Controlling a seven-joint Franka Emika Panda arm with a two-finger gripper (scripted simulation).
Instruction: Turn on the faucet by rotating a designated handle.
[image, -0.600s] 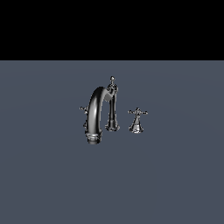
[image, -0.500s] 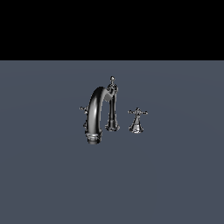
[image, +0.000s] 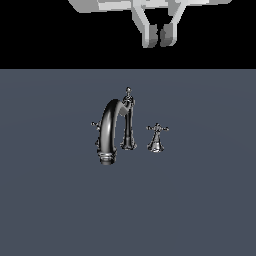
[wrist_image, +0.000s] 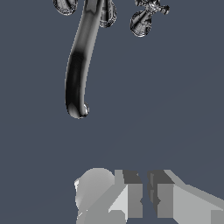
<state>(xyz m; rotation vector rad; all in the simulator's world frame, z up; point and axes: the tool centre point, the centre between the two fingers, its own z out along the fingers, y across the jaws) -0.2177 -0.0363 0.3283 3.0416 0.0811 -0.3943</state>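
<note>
Gripper (image: 161, 40) hangs at the top of the exterior view, high above the faucet (image: 114, 131) and touching nothing. Its two pale fingers (image: 147, 34) point down with only a narrow dark slit between them, so they are nearly pressed together, and nothing is pinched in the slit. In the wrist view the gripper (wrist_image: 145, 194) shows the same thin slit, with bare floor beyond it.

The faucet stands on a plain grey-blue floor (image: 210, 200), near the middle of it, well away from every edge. Its thick arched spout (image: 109, 135) curves over and ends in a ribbed ring close to the floor. Just beside the spout, on the exterior view's right, rises the slender post (image: 128, 120) with a small ball on top; the top of the arch meets it.

The handle (image: 157, 137) is the small cross-shaped knob on a flared base. It stands on the floor near the post, on the exterior view's right, apart from it, upright, and much lower than the arch. In the wrist view the handle (wrist_image: 146, 17) sits at the picture's margin, beside the spout (wrist_image: 81, 61), far from the fingers (wrist_image: 162, 199)

No container is in view
</note>
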